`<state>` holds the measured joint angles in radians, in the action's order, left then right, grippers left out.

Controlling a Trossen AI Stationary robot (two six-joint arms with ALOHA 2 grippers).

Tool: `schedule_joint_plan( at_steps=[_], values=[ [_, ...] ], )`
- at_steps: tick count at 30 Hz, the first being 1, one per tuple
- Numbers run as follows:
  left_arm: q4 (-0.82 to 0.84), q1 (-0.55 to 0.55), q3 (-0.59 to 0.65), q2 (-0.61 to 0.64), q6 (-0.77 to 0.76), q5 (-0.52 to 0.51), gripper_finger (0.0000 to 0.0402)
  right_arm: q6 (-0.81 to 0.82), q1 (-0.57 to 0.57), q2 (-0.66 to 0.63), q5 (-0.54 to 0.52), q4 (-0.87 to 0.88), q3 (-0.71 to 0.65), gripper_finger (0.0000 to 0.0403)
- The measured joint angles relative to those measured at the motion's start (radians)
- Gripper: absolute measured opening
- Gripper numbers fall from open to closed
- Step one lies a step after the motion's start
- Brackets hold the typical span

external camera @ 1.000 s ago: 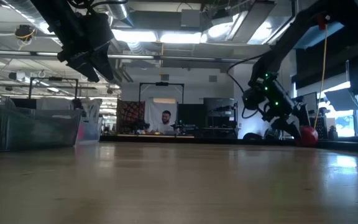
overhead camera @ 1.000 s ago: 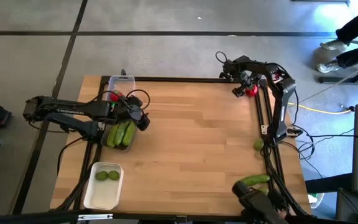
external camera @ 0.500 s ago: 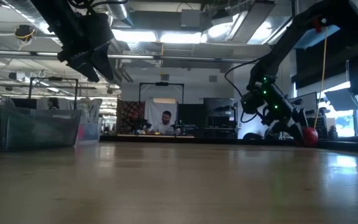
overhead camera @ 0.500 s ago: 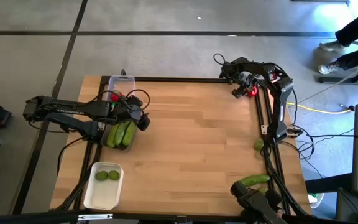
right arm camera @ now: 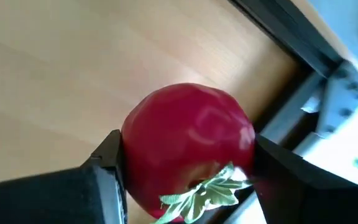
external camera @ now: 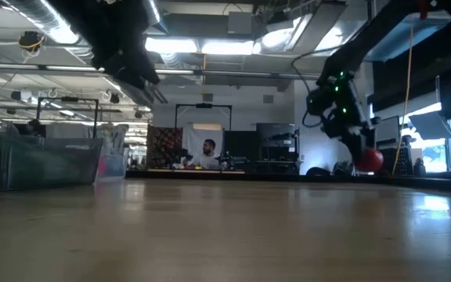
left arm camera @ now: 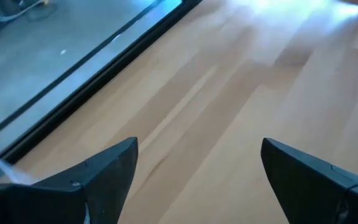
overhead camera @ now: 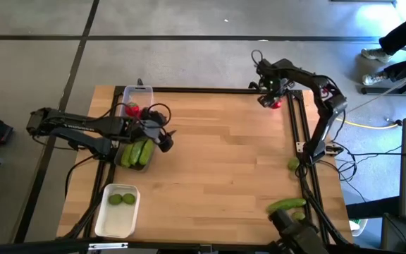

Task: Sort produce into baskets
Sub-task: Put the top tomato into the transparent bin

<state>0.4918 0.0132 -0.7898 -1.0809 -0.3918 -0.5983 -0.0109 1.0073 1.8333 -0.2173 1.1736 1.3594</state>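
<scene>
Right wrist view gives the plainest fact: the right gripper (right arm camera: 188,180) has its two dark fingers pressed against either side of a round red toy tomato with a green leafy top (right arm camera: 188,146), held clear above the pale wooden table (right arm camera: 61,74) beside the black metal frame rail (right arm camera: 278,43). From above, this gripper (overhead camera: 268,99) sits near the table's far right corner, and only a sliver of red shows under it. At table height the tomato (external camera: 370,160) hangs off the surface below the arm.

The left gripper (left arm camera: 194,168) stands wide with bare wood between its fingers. From above it (overhead camera: 162,140) hovers just beside a clear plastic bin (overhead camera: 134,164) holding long curved green cucumbers (overhead camera: 139,152); the arm covers part of that bin. Another clear bin (overhead camera: 137,94) at the far edge holds a second red tomato (overhead camera: 132,110), partly hidden by cabling. An opaque white bin (overhead camera: 115,222) at the near left holds two small round green limes (overhead camera: 121,200).

Along the right rail lie a loose lime (overhead camera: 293,164) and a loose cucumber (overhead camera: 287,204), the latter partly cut off by dark equipment. A person (external camera: 208,153) sits far behind the table, too small to make out further.
</scene>
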Motion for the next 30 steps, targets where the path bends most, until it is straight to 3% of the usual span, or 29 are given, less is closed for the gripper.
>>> schedule_joint_plan(
  at_steps=[10, 20, 30],
  values=[
    [-0.106, 0.063, 0.000, 0.000, 0.091, -0.001, 0.0337, -0.021, -0.121, -0.133, 0.393, -0.160, 0.001, 0.0210],
    [-0.235, 0.111, 0.000, -0.056, 0.214, -0.002, 0.0337, -0.011, -0.368, -0.155, 0.579, -0.347, 0.001, 0.0212],
    [-0.463, 0.167, 0.000, -0.188, 0.432, -0.054, 0.0337, 0.103, -0.609, -0.155, 0.735, -0.683, 0.001, 0.0213]
  ],
)
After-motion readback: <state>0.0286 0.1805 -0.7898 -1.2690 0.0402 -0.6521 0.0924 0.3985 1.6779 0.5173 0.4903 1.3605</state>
